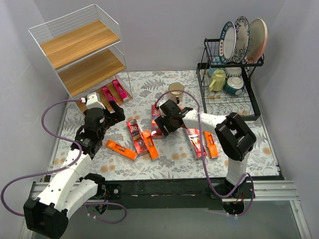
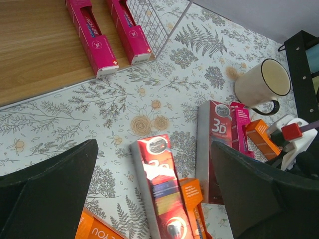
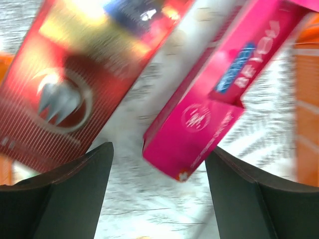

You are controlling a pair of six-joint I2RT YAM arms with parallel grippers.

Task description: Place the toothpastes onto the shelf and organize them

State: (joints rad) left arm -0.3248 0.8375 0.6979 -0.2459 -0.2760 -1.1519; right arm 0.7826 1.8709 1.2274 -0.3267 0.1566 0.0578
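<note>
Left claw: my left claw (image 2: 153, 147) is hovering with its jaws spread wide and is gripping nothing.
Under the left claw: a dark red carton (image 2: 159, 189) is lying flat on the worktop (image 2: 65, 124), running lengthwise through the gap between the two fingers and touching neither.
Ahead and left of the left claw: the shelf (image 2: 35, 55) is showing me its bottom board. Two magenta cartons (image 2: 92, 37) are lying on that board side by side, close to the wire edge.
Ahead and right of the left claw: a "3D" carton (image 2: 214, 144) is lying on the worktop, and a cream mug (image 2: 261, 84) is standing beyond it.
Right claw: my right claw (image 3: 159, 149) is hanging low with its jaws partly apart. The end of a pink carton (image 3: 199, 124) is sitting between the fingers. The picture is smearing, so I cannot tell whether the fingers are pinching it or only bracketing it.
Left of the right claw: a tooth-marked red carton (image 3: 60, 94) is lying slantwise, just ahead of the left finger.
Right of the right claw: an orange carton (image 3: 306, 99) is peeking in at the frame's edge.
Behind both claws, nearer the bases: more slim orange boxes (image 1: 121, 149) are lying scattered on the worktop.
</note>
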